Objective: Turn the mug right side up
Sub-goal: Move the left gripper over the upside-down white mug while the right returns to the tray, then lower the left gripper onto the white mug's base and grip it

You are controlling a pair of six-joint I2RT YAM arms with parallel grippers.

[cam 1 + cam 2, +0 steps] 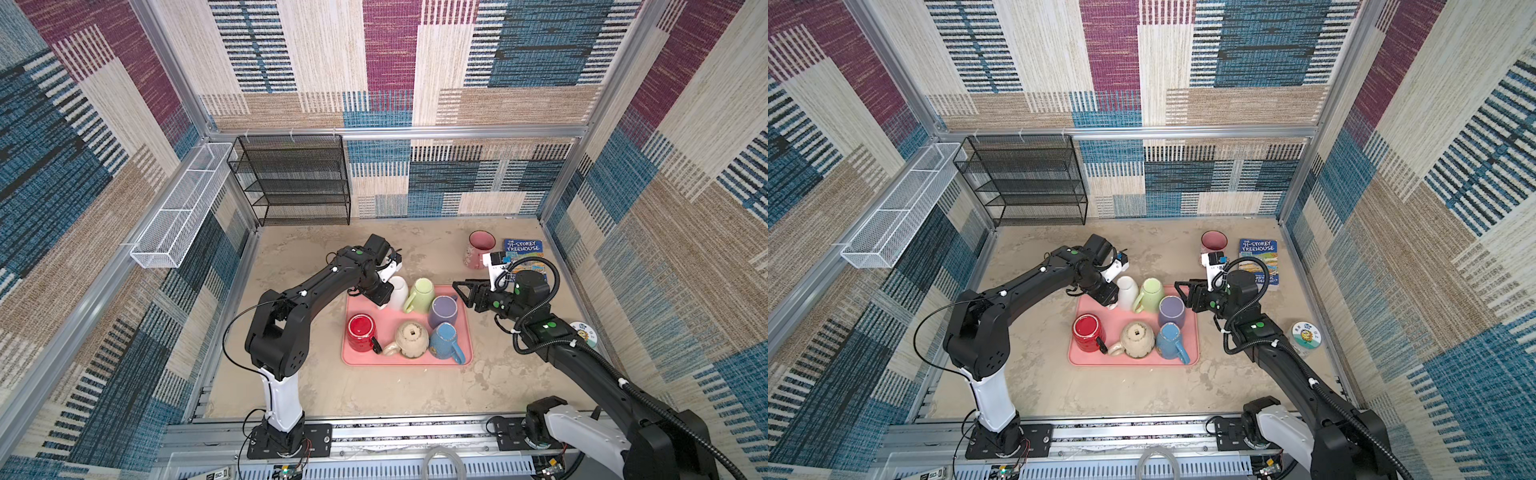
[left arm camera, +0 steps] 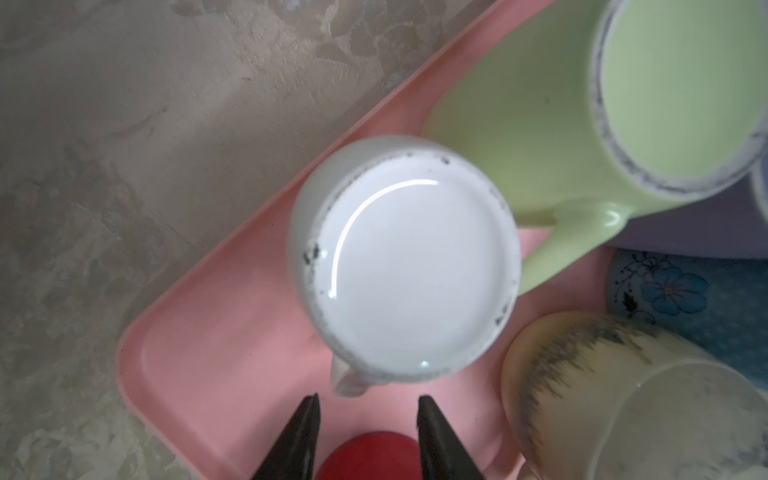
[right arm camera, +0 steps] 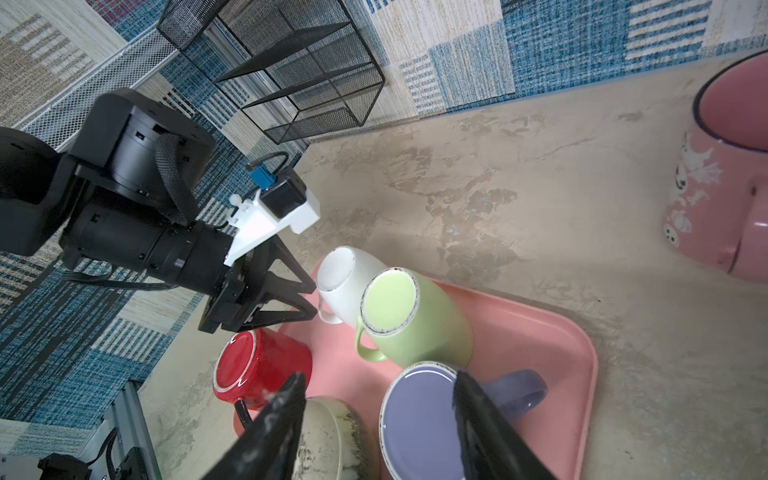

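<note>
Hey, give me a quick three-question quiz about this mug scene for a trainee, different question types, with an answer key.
1. True or false: the pink mug stands on the tray.
2. How many mugs sit upside down on the tray?
3. Which mug's handle is the open left gripper closest to? A) red mug B) white mug C) blue mug
Key: 1 false; 2 six; 3 B.

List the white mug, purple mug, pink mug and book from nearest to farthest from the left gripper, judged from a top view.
1. white mug, right beside the left gripper, at the tray's back left.
2. purple mug, tray's right side.
3. pink mug, off the tray, behind it.
4. book, back right.
</note>
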